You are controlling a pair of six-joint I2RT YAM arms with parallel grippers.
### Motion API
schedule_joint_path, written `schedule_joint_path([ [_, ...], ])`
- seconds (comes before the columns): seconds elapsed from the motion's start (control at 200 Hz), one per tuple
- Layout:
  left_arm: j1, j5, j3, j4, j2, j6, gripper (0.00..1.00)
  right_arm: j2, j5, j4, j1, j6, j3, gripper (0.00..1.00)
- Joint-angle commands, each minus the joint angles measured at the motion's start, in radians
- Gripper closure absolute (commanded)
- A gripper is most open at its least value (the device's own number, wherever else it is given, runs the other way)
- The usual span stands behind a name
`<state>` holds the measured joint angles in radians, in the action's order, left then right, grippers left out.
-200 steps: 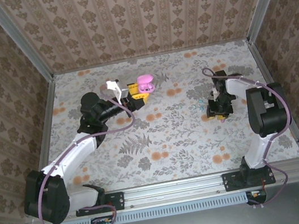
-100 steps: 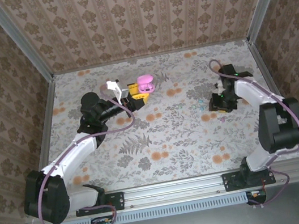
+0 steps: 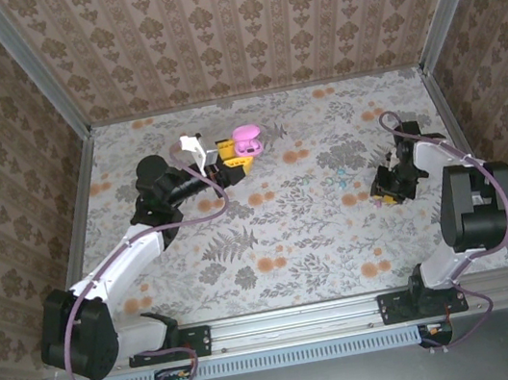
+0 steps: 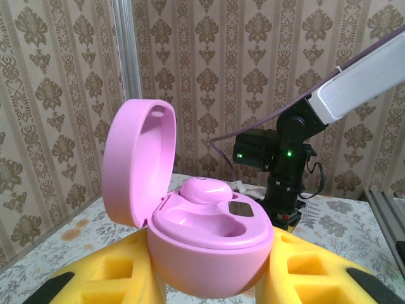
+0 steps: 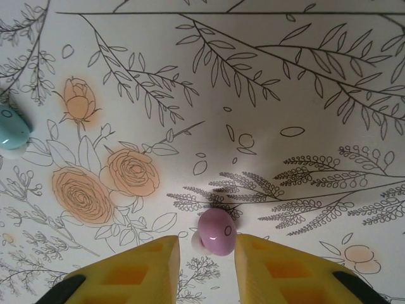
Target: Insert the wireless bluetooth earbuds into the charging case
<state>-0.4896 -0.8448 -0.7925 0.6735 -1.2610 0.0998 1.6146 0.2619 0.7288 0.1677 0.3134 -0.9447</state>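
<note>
Above the flowered bench (image 3: 290,233), our left hand (image 3: 237,155) pinches the open case (image 4: 212,244), with a seated bud (image 4: 205,188) and one socket (image 4: 190,218) free. The pink bud (image 5: 217,231) lies between the fingers of our right hand (image 5: 207,259); we cannot tell whether they grip it yet. We should close gently and centred, lest it squirt out. Its pale ear tip shows at the lower left, so its facing is clear.
</note>
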Motion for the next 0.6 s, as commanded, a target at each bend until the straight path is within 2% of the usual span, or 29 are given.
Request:
schedule_joint_path([
  [0.0,0.003,-0.016,-0.027,0.001,0.015,-0.017,0.73,0.016,-0.02,0.01,-0.001,-0.011,0.01,0.7],
  [0.595,0.003,-0.013,-0.034,0.0,0.006,-0.019,0.73,0.079,0.005,0.001,-0.025,-0.045,0.012,0.71],
])
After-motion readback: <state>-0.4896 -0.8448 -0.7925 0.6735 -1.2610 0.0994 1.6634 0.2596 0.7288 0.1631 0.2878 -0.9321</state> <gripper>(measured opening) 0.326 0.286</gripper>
